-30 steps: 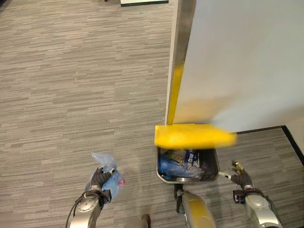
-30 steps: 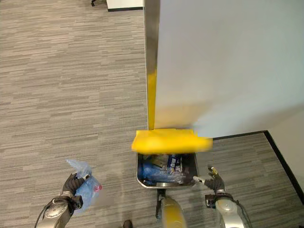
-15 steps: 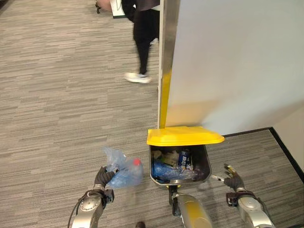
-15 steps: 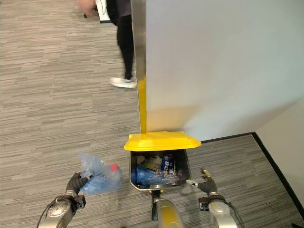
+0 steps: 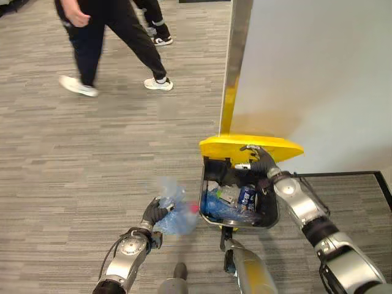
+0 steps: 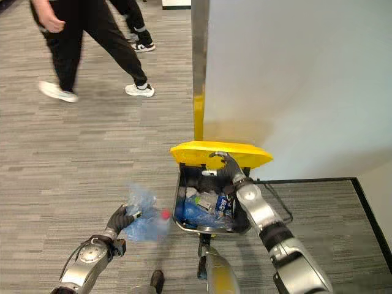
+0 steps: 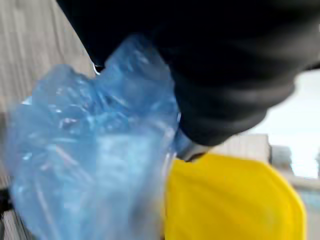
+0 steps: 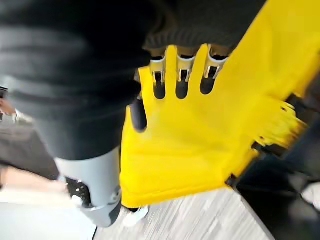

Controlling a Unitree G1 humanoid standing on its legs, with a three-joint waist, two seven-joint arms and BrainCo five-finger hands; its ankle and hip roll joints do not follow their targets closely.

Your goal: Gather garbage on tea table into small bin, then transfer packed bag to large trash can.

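The left hand (image 5: 154, 212) curls its fingers round the neck of a blue bag (image 5: 174, 208), held just beside the bin (image 5: 240, 219) at its nine o'clock. The right hand (image 5: 260, 160) lays straight fingers against the raised yellow lid (image 5: 251, 147). At eleven o'clock a person (image 5: 104, 30) walks across the carpet (image 5: 73, 153).
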